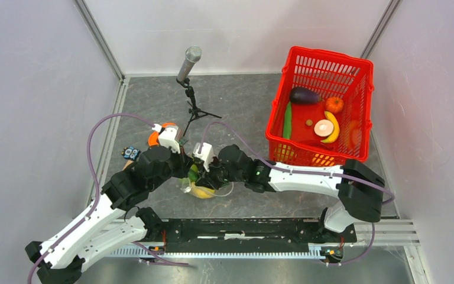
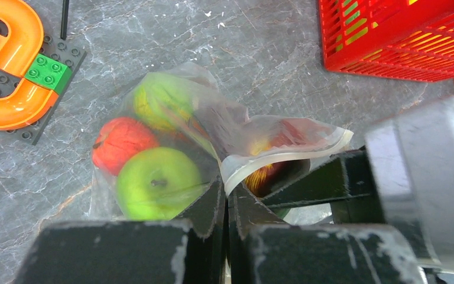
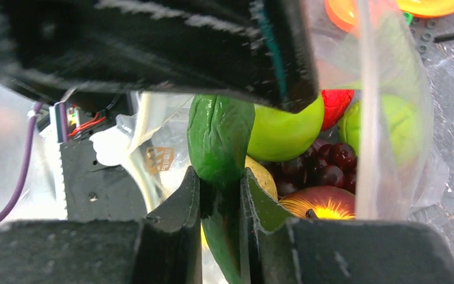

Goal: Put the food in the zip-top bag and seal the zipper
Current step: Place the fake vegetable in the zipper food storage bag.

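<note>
The clear zip-top bag [image 2: 171, 133] lies on the grey table and holds a green apple [image 2: 153, 183], a red fruit [image 2: 121, 142] and a yellow-green fruit [image 2: 159, 100]. My left gripper [image 2: 226, 198] is shut on the bag's zipper [image 2: 289, 155] at the mouth. My right gripper [image 3: 220, 189] is shut on the long green vegetable [image 3: 219, 139], its tip at the bag mouth. Beyond it, inside the bag, are a green apple [image 3: 287, 130], the dark grape bunch [image 3: 325, 168], a red-yellow apple [image 3: 322, 204] and the yellow lemon [image 3: 261, 180]. From above both grippers meet over the bag [image 1: 204, 189].
The red mesh basket [image 1: 322, 109] stands at the back right with an eggplant, banana, orange and a long green vegetable in it. The orange ring-shaped holder [image 2: 9, 65] on a studded plate lies left of the bag. A microphone on a tripod [image 1: 188, 77] stands behind.
</note>
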`<state>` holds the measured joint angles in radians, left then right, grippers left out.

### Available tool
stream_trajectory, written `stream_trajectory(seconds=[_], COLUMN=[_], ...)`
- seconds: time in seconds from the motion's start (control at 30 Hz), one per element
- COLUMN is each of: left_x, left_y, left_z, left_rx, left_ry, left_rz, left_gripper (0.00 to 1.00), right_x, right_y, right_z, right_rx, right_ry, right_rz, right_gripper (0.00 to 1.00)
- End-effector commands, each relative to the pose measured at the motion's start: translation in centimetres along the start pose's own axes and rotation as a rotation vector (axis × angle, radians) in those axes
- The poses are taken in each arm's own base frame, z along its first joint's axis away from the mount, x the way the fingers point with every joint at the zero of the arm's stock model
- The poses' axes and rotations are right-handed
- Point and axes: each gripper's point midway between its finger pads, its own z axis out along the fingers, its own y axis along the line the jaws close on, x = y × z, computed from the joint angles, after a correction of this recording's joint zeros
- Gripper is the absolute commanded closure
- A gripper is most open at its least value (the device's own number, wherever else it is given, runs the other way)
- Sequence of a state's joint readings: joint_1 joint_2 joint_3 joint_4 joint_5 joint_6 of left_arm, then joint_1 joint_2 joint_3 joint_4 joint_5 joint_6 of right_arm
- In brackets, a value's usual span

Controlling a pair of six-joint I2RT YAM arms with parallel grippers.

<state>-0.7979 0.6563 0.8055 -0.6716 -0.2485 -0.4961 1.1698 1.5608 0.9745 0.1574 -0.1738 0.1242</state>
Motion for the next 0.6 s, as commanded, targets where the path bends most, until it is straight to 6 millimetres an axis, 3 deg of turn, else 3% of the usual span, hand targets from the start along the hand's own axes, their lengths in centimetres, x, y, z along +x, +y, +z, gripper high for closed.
stream_trajectory(seconds=[0.0,0.13,0.23,0.37,0.57], left_x=[-2.8,-2.5,-2.3,-2.0,-2.2], left_y=[-1.4,-1.6,-1.5,-1.3,-1.2], left_z=[-0.6,-0.5,-0.5,-0.3,0.0], left_rx=[0.047,0.058,0.056,0.046,0.035], left_ry=[-0.086,-0.071,-0.069,-0.063,-0.068], left_rz=[-0.039,-0.037,-0.036,-0.034,-0.043], left_gripper=[0.96,0.96,0.96,0.96,0.96], right_x=[0.5,-1.0,-2.7,-4.9,-5.4], right_y=[-2.4,-3.2,-3.1,-1.0,-0.3], right_z=[0.9,1.1,0.4,-1.9,-6.2], right_rx=[0.134,0.194,0.190,0.090,0.090], right_ry=[0.067,0.022,-0.037,-0.147,-0.240], right_rz=[0.042,0.069,0.061,0.026,0.045], right_gripper=[0.80,0.66,0.50,0.31,0.28])
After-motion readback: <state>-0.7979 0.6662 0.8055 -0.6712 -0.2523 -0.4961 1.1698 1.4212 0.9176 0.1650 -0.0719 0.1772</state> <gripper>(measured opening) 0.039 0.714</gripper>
